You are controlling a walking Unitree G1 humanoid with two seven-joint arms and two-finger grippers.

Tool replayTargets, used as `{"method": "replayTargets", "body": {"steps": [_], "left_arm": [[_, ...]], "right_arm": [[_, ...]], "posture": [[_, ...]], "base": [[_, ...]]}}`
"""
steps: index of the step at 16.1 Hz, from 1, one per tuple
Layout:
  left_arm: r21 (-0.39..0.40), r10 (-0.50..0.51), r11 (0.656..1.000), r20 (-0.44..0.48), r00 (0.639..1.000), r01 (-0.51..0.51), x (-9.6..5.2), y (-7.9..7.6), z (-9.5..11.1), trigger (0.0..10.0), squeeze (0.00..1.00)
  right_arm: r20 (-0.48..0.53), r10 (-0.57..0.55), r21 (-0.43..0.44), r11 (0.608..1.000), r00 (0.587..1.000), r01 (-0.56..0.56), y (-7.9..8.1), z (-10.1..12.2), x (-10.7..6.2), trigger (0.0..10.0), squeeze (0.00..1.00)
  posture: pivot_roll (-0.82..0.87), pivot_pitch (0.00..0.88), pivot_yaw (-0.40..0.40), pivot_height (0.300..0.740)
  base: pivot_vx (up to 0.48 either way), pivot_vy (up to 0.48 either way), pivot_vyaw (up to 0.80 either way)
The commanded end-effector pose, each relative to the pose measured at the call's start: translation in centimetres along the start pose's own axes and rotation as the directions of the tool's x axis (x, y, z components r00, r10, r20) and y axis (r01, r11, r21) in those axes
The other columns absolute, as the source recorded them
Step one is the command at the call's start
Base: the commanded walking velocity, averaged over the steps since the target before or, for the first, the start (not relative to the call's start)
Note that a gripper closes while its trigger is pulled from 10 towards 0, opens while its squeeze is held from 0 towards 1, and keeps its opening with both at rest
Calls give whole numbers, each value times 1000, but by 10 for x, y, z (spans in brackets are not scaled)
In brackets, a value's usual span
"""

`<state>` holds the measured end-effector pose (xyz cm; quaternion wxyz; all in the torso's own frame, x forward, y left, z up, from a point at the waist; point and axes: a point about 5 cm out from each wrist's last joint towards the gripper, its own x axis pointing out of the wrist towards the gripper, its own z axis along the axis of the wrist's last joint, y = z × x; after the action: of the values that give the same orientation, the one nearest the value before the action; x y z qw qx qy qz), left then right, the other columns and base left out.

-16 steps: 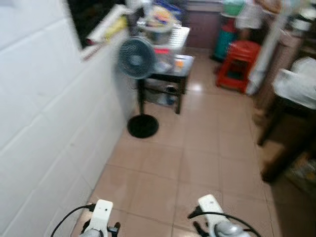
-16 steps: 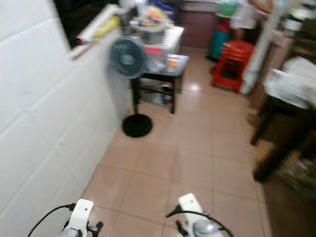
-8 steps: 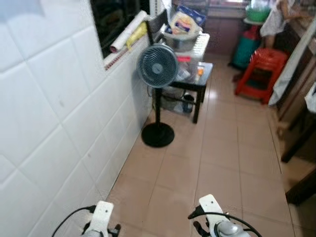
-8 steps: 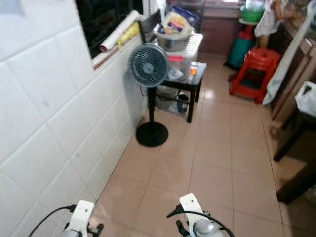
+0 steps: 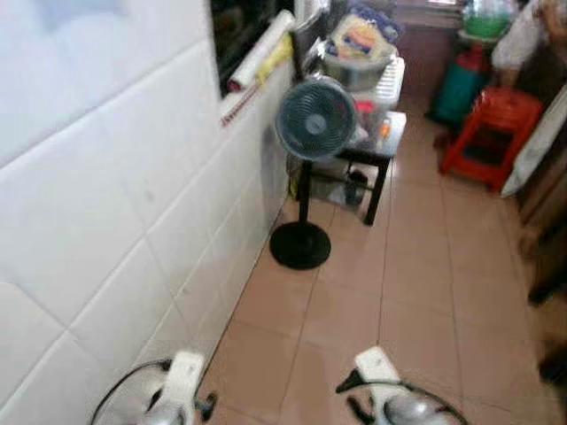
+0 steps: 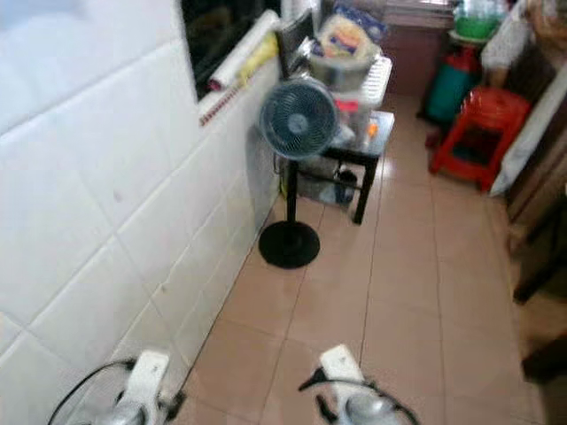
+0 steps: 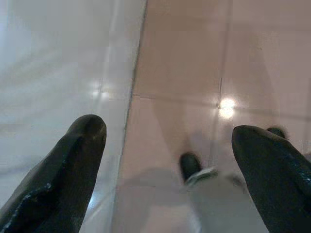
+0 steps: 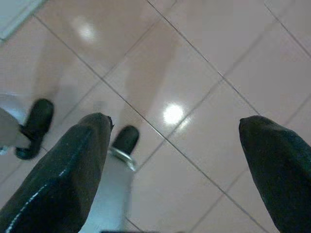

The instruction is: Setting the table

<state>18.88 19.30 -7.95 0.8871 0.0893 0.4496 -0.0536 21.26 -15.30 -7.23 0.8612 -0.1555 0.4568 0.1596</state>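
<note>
Both arms hang low in front of me over a tan tiled floor (image 5: pixel 416 292). The left arm (image 5: pixel 182 381) sits close to the white tiled wall, and the right arm (image 5: pixel 376 367) is over bare floor. In the left wrist view my left gripper (image 7: pixel 167 131) is open, its two black fingers wide apart with nothing between them. My right gripper (image 8: pixel 175 121) is also open and holds nothing. Below both grippers I see floor tiles and my own dark feet (image 8: pixel 124 141). No tableware is in view.
A white tiled wall (image 5: pixel 106 195) runs along my left. Ahead stands a pedestal fan (image 5: pixel 314 119) beside a black chair (image 5: pixel 376 150) piled with clutter. Further back are a red stool (image 5: pixel 492 119), a green container (image 5: pixel 461 75) and a person (image 5: pixel 532 27). Dark furniture (image 5: pixel 549 283) lines the right.
The whole picture has shifted: the camera has turned toward the wall, which now takes up more of the view. Both arms hang as before, grippers unchanged.
</note>
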Motion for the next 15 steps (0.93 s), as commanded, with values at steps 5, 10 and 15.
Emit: {"method": "replayTargets", "body": {"steps": [5, 10, 15], "left_arm": [[-6, -5, 1000, 0, 1000, 5, 0, 0, 1, 10000, 0], [-10, 0, 1000, -2, 1000, 0, 0, 0, 0, 10000, 0], [-24, 11, 1000, -15, 1000, -11, 0, 1, -1, 10000, 0]], "right_arm": [[-7, 2, -23, 1000, 1000, -2, 3, -2, 0, 10000, 0], [-11, 0, -24, 1000, 1000, 0, 4, -4, 0, 10000, 0], [-15, -3, -25, 1000, 1000, 2, 3, -5, 0, 10000, 0]], "posture": [[-28, 0, 5, 740], [-26, 0, 6, 740], [-22, 0, -1, 740]], "base": [[0, -468, 0], [0, -371, 0], [0, 0, 0]]}}
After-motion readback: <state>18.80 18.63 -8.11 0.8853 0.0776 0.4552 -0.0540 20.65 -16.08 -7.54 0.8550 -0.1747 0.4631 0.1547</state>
